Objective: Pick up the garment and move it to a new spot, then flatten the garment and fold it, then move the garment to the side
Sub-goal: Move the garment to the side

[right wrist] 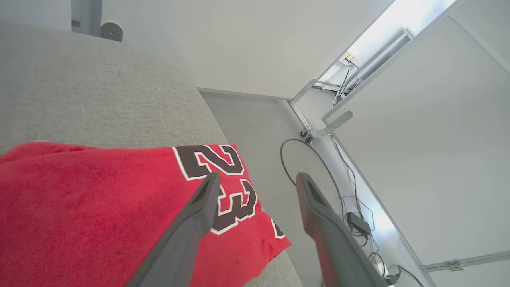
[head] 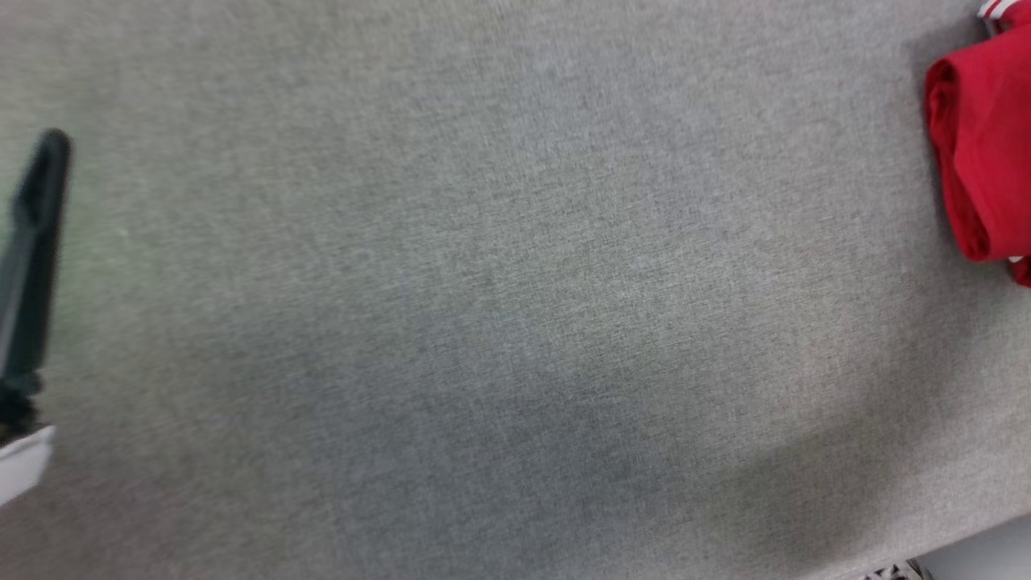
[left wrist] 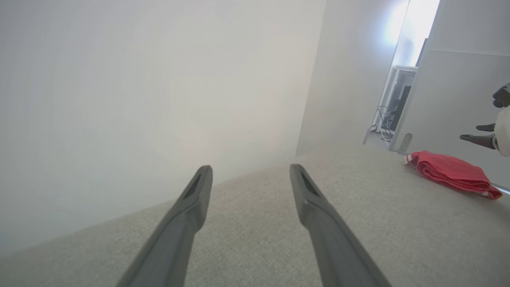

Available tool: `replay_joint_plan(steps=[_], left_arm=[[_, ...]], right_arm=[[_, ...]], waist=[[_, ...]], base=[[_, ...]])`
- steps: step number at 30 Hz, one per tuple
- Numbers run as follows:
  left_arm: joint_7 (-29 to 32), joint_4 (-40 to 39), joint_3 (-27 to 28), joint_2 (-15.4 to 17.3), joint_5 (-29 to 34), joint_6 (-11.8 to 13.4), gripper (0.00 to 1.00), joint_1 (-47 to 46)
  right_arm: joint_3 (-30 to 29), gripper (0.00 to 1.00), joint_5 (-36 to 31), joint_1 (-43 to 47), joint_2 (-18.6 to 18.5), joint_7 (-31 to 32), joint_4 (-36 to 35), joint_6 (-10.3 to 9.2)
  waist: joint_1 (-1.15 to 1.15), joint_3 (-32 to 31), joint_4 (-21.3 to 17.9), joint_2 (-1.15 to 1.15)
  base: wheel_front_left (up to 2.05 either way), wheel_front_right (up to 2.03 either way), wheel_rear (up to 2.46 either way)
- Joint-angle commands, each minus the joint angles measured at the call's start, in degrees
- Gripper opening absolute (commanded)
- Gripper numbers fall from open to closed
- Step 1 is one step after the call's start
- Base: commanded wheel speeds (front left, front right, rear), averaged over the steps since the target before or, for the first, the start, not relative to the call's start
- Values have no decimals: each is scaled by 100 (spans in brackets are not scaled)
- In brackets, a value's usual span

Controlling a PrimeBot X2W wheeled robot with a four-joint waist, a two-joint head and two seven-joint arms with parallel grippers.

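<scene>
In the left wrist view the left gripper (left wrist: 249, 171) holds its two long dark fingers well apart with nothing between them. It hangs over the grey woven-fabric table (left wrist: 259, 235) and faces a plain white wall (left wrist: 139, 87) that rises just past the table's far edge. In the right wrist view the right gripper (right wrist: 258, 180) is also spread and empty. One finger (right wrist: 187, 231) crosses the red jersey-style garment (right wrist: 87, 211), and the other shows against the pale floor beyond the table's edge. The first finger does not touch the cloth. The garment lies folded at that edge of the table, one corner reaching the rim. Large black, white-outlined numerals (right wrist: 189, 161) reading "23" lie on its top face, partly covered by the finger. The head view is blurred. It shows the garment at the picture's far right, cut off by the frame, with a strip of white-and-red striped trim (head: 995, 10) at the upper corner. One dark finger of the left gripper shows at the far left, the rest of it cut off, so gripper and garment are well apart with bare table between. Farther off, on the floor below the table, a thin black cable (right wrist: 281, 159) loops towards a small black power adapter (right wrist: 358, 221). A little caster (right wrist: 306, 138) sits under a grey metal frame by the wall.
</scene>
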Motion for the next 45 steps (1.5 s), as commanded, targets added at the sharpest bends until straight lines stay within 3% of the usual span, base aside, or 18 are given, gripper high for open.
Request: replay_joint_plan(steps=[1, 12, 23, 37, 45], left_arm=[[4, 88, -82, -112, 40, 6, 100, -84], [3, 1282, -739, -1120, 100, 6, 100, -48], [2, 2212, -780, -1894, 255, 6, 100, 355], [2, 2992, -486, -2483, 542, 6, 100, 1060], [2, 3071, -334, -2716, 703, 6, 100, 1401]], right_arm=[[66, 100, 61, 71, -8, 44, 12, -12], [1249, 100, 591, 543, -157, -11, 585, -12], [2102, 100, 1203, 764, -93, -717, 1182, -12], [2796, 100, 2401, 1255, -2, -2407, 2727, -12], [3110, 100, 2793, 1751, -4, -2968, 2700, -12]], waist=[[0, -385, 248, 0], [0, -1541, 933, 0], [0, -2470, 1488, 0], [0, -3360, 1840, 0], [0, -3618, 1863, 0]], base=[[0, 0, 0], [0, 0, 0], [0, 0, 0], [0, 0, 0], [0, 0, 0]])
